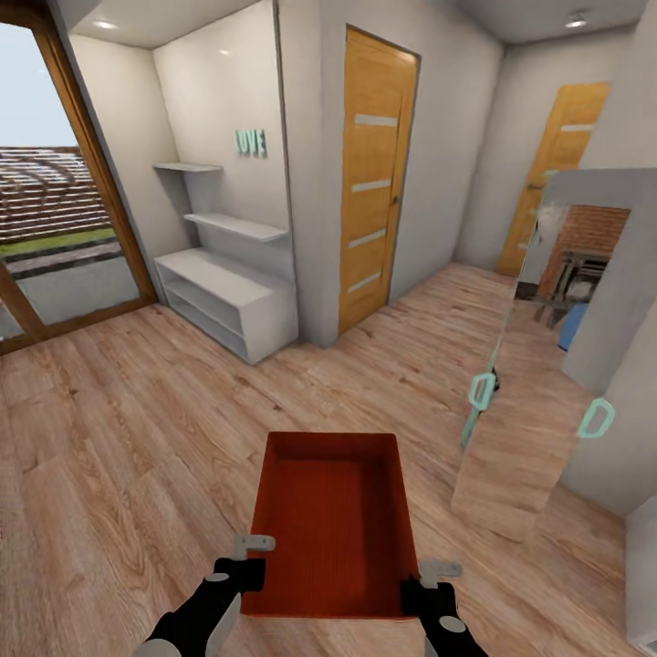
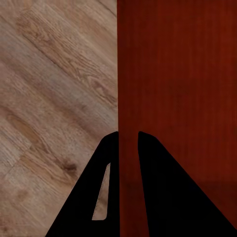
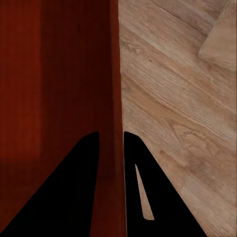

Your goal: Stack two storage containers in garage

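An orange-red storage container (image 1: pixel 333 520) hangs in front of me above the light wood plank floor, open side up, ribbed bottom showing. My left gripper (image 1: pixel 248 558) is shut on its near left wall, and my right gripper (image 1: pixel 429 580) is shut on its near right wall. In the left wrist view the black fingers (image 2: pixel 103 187) straddle the red wall (image 2: pixel 127 98). The right wrist view shows the same pinch, fingers (image 3: pixel 138 187) on either side of the wall (image 3: pixel 112 89).
A white low shelf unit (image 1: pixel 228 301) stands ahead left beside a wood-framed glass door (image 1: pixel 55 210). A wooden door (image 1: pixel 372 173) is straight ahead, another (image 1: pixel 557 164) far right. A mirrored cabinet panel with teal handles (image 1: pixel 511 383) juts in close on the right.
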